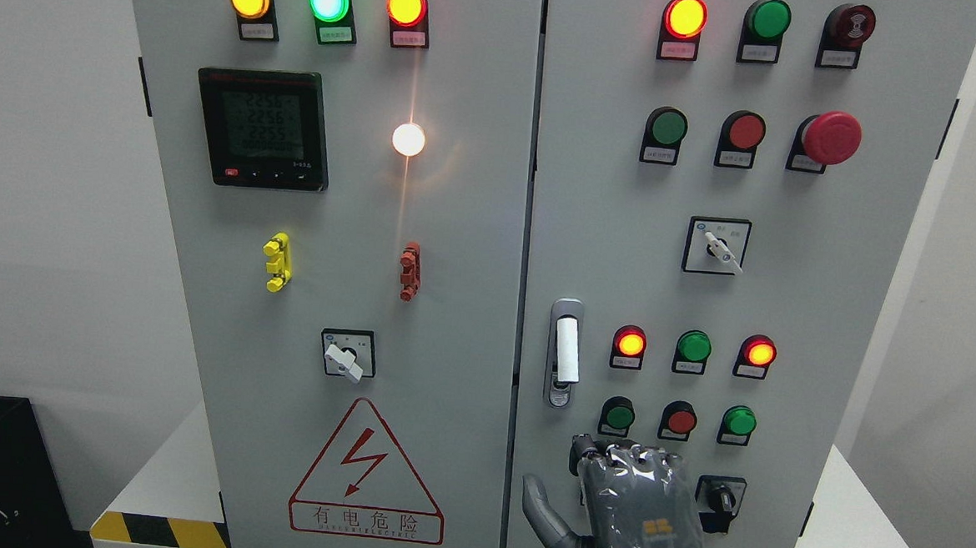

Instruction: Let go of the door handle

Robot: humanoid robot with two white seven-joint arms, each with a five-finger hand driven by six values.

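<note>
Head view: right hand (630, 507) low on right cabinet door (856, 268), back of hand toward camera, fingers curled loosely, thumb out to side, gripping nothing. Door handle (566, 352) above hand, slightly toward its thumb side, apart from fingertips, lower end sticking out of its recess. Release looks done. To finish well: draw hand straight back from panel, clear of push buttons (681, 419) just above knuckles and key switch (720, 497) beside hand.

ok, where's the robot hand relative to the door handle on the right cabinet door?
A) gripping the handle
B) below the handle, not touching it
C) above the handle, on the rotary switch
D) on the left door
B: the hand sits low on the right door, clearly under the door handle, with bare panel between them.
</note>
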